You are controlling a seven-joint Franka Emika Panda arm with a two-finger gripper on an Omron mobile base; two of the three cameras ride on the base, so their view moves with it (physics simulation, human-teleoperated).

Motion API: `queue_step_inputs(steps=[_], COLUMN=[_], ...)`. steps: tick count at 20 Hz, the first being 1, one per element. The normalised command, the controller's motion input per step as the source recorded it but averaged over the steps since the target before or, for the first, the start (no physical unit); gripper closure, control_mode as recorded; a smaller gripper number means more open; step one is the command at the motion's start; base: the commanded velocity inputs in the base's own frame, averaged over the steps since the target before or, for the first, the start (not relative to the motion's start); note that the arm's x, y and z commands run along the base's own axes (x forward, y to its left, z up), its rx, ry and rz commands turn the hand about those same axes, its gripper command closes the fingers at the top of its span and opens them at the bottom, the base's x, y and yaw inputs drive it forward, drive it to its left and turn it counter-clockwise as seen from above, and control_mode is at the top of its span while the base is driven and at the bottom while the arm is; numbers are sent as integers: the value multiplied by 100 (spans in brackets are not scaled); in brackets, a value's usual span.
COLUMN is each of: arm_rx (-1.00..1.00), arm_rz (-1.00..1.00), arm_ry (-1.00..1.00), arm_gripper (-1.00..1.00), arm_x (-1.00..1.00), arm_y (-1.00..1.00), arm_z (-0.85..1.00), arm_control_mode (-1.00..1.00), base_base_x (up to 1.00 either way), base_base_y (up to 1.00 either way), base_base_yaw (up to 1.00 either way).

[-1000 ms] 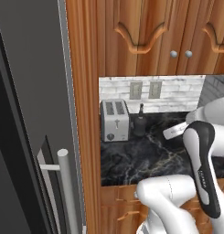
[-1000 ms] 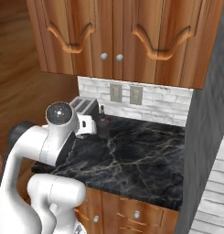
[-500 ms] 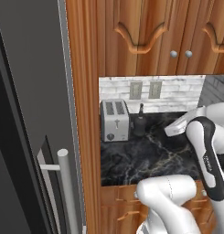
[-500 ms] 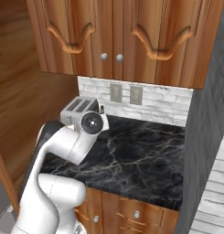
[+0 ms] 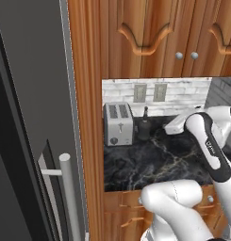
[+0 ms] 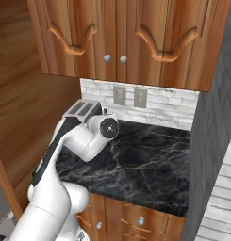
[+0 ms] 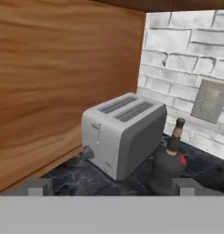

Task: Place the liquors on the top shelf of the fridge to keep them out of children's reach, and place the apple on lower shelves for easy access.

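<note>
1. The dark liquor bottle stands upright on the black marble counter, round-bodied with a thin black neck. It is just ahead of the claw, nearer the right finger tip than the left one, and nothing touches it.
2. A small patch of red shows against the bottle's right shoulder, on the side away from the toaster. It is too small to tell what it is.
3. From the left base camera the same bottle is a slim dark shape just right of the toaster, close to the back wall.
4. The claw's fingers stand wide apart, as open as they go, with nothing between them. Both tips are low over the counter, short of the bottle and the toaster.
5. The silver two-slot toaster sits ahead of the claw and a little to the left, just beside the bottle. Its lever and knob face the claw.
6. Left of the claw beyond the toaster runs a tall wooden side panel. Ahead, behind the bottle, is a pale brick backsplash with a wall outlet plate.
7. The fridge is a tall dark grey body well away to the arm's left, past the wooden panel, with a silver bar handle at its front.
8. Wooden upper cabinets with small round knobs hang above the counter.
</note>
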Motion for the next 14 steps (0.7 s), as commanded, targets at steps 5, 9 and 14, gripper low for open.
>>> queue_step_inputs(steps=[5, 9, 14], arm_rx=[6, 4, 1], arm_rz=[6, 7, 10], arm_ry=[-3, 0, 0], arm_gripper=[-100, -100, -100], arm_x=[50, 42, 33], arm_y=[-5, -3, 0], arm_z=[0, -3, -7], arm_control_mode=[-100, -100, -100], base_base_x=[0, 0, 0], base_base_y=[0, 0, 0], base_base_yaw=[0, 0, 0])
